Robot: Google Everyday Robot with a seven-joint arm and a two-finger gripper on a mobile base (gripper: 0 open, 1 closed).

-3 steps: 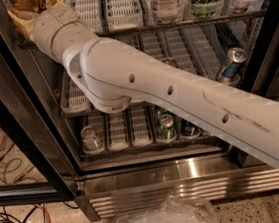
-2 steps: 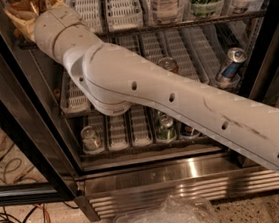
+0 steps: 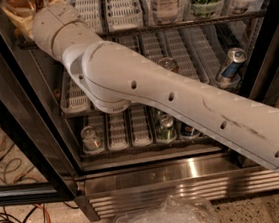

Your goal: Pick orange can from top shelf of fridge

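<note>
Reaching into the upper left corner of the frame, the tool (image 3: 18,15) sits at the left end of the top shelf (image 3: 180,24) of the fridge (image 3: 186,171). The white arm (image 3: 179,104) runs back from it diagonally to the lower right. The amber-brown shape at the end of the wrist is the tool itself, cut off by the frame's top edge. The tool is closed, but whether it is gripping the can cannot be told from here.

Against a second ago, little has moved. The forearm has sunk slightly at the right edge of the frame, while the wrist and tool hold almost the same spot. That suggests the reach is over and the lift is the step in hand, with the can not yet lifted clear of the shelf. A blue-and-silver can (image 3: 230,63) leans on the rack below, well apart.
</note>
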